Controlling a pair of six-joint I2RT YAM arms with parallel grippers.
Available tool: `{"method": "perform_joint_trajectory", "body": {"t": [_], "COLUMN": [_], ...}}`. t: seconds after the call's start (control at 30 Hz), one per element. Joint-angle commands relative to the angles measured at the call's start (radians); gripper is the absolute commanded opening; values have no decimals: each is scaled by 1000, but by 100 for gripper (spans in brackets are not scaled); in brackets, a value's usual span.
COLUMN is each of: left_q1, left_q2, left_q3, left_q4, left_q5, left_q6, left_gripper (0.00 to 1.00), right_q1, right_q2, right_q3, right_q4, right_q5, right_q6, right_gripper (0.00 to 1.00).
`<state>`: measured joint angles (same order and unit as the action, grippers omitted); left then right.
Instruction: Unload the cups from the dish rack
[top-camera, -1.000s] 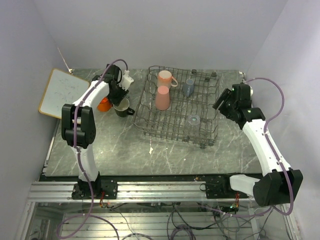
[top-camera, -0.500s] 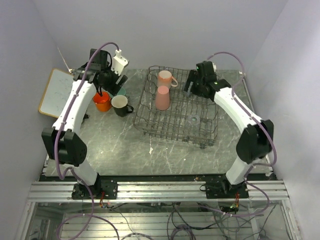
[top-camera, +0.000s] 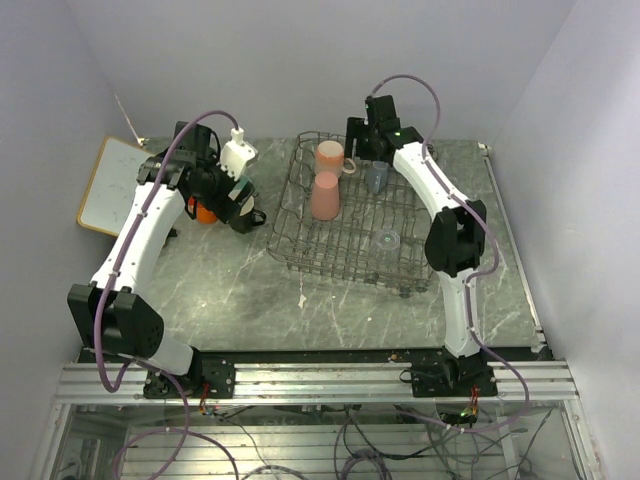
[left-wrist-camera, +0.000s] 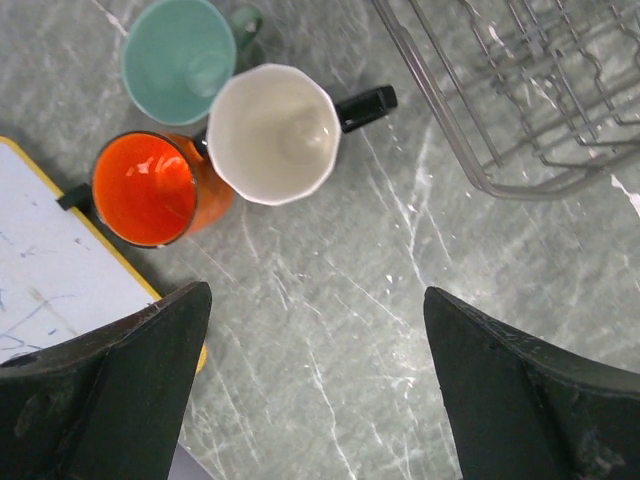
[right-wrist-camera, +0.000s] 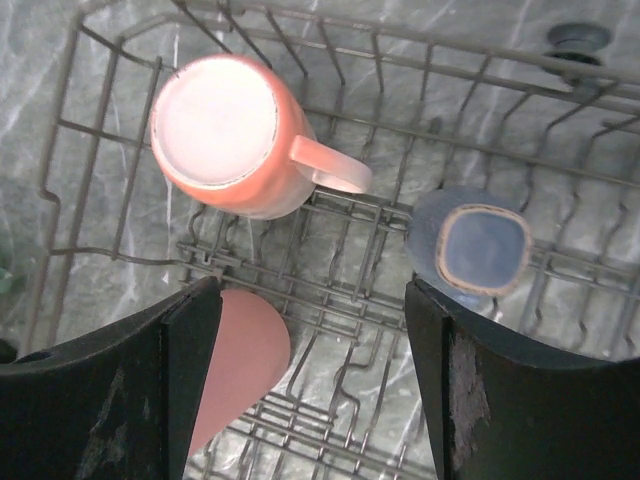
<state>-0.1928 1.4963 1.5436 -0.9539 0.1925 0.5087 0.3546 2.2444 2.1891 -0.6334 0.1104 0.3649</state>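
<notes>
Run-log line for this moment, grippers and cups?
left gripper open | right gripper open over dish rack | table: orange mug, black mug, mint green mug | rack: pale pink mug, pink tumbler, grey-blue cup, clear glass

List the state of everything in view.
Orange mug: upright on table, empty.
Mint green mug: upright on table, empty.
Black mug, white inside: upright on table, empty.
Pale pink mug: inverted in rack.
Tall pink tumbler: inverted in rack.
Grey-blue cup: inverted in rack.
Clear glass: in rack, orientation unclear.
Grey wire dish rack: holds four cups.
Left gripper: open, empty.
Right gripper: open, empty.
</notes>
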Motion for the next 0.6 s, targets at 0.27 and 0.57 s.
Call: {"method": "perform_joint_trajectory", "body": {"t": [0.27,0.57], "left_q1": [-6,-7], "left_q2": [-54,-59], "left_q3": [-55,-60], "left_q4": [-39,-46], "left_q5": [122,141], "left_q6": [27,43], "left_gripper": [90,86], "right_q1": [3,2], "right_q2": [188,276], "right_q3": [72,116], "right_q4": [146,201], "right_q5": [-139,-142], "right_q6": [-124,-185], "right_gripper": [69,66]}}
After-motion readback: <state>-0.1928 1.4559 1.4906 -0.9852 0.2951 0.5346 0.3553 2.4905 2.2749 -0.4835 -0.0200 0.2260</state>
